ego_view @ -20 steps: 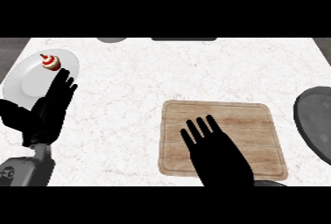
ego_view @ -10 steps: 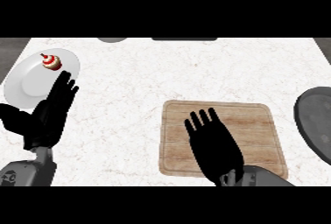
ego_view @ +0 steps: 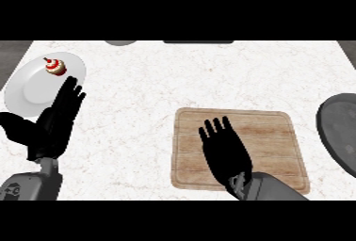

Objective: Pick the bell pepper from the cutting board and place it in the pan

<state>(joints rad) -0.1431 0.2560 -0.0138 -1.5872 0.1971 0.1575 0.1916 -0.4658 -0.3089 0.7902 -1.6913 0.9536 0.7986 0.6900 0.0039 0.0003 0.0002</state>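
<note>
Head view: the right hand (ego_view: 226, 153) is flat, fingers straight, holding nothing visible, over the cutting board (ego_view: 278, 136) at lower centre. The bell pepper does not show; perhaps the palm hides it. The pan (ego_view: 341, 132) lies at the right edge, nearer this hand. The left hand (ego_view: 57, 122) rests open at the left.

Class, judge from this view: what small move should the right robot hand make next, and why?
Probably curl its fingers closed: the right robot hand lies open over the cutting board, and no bell pepper shows, so it is perhaps hidden beneath the hand.
</note>
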